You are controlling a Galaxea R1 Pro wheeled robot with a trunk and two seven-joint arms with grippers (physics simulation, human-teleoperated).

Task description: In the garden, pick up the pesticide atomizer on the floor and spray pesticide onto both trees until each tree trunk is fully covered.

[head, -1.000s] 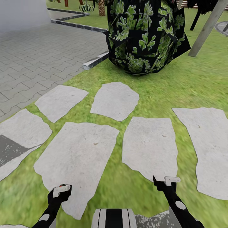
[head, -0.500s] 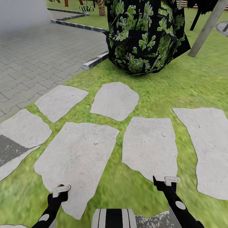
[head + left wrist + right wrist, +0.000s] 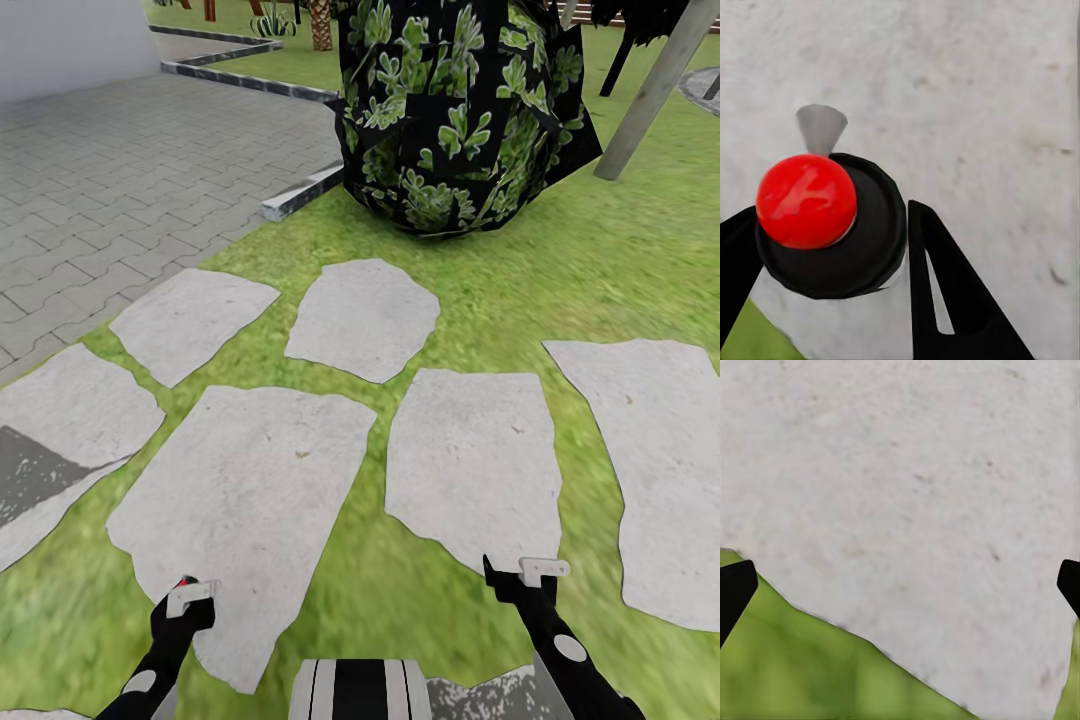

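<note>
Pickup looks done: the left hand (image 3: 832,247) is clamped around the atomizer (image 3: 829,225), its red knob on a black cap sitting between the two black fingers (image 3: 952,300), grey nozzle poking out past it over a stone slab (image 3: 967,112). In the head view the left hand (image 3: 183,608) hangs low at the near edge of the lawn (image 3: 560,280), a speck of red showing at its tip. The right hand (image 3: 900,585) is spread wide and holds nothing; just slab and grass lie under it. Spraying seems not yet begun, judging by no specks anywhere. One pale leaning trunk (image 3: 655,85) stands at the far right of the lawn, well apart from the robot and cut off by the frame. A dark leafy bush (image 3: 460,110) stands to the left of it. The atomizer's body is hidden below the cap.
</note>
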